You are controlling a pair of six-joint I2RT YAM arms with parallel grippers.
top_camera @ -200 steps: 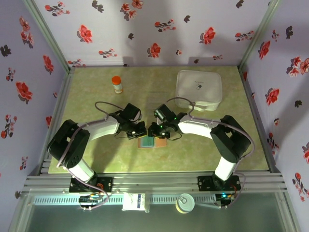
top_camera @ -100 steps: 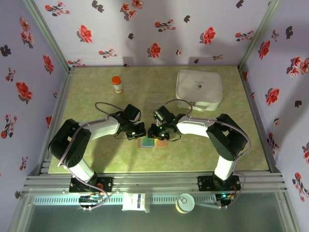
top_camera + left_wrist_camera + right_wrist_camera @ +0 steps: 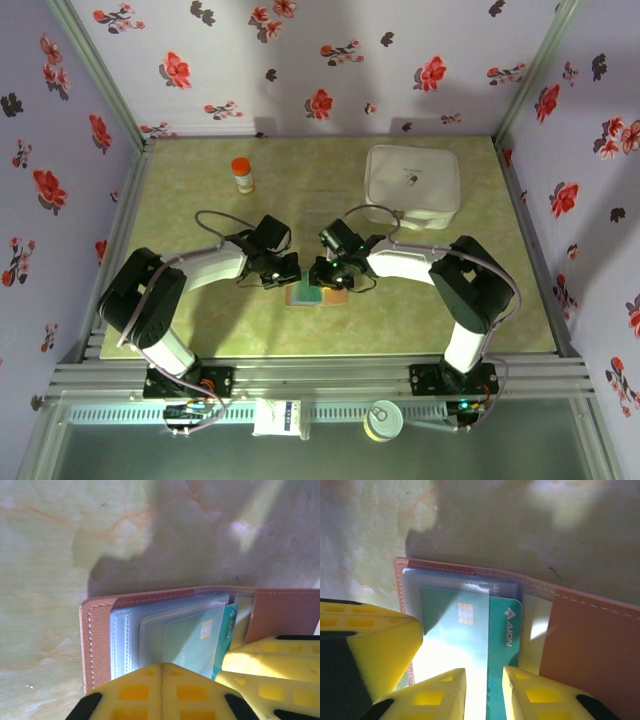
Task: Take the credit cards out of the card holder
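The card holder [image 3: 316, 294] lies open on the table between both grippers, its reddish-brown rim [image 3: 95, 630] framing clear sleeves. A teal credit card [image 3: 505, 625] with a chip sticks partly out of a sleeve, and a pale yellow card [image 3: 535, 630] lies beside it. My left gripper [image 3: 161, 667] is shut, its tips together on the sleeves' near edge. My right gripper [image 3: 484, 685] is open by a narrow gap, its fingers standing either side of the sleeve edge over the teal card. The two grippers [image 3: 285, 272] [image 3: 322, 275] nearly touch above the wallet.
A large white lidded container [image 3: 412, 185] stands at the back right. A small orange-capped bottle [image 3: 242, 175] stands at the back left. Patterned walls close in the table on three sides.
The right gripper has shifted slightly right over the wallet. The left gripper has barely moved, and the wallet stays where it was.
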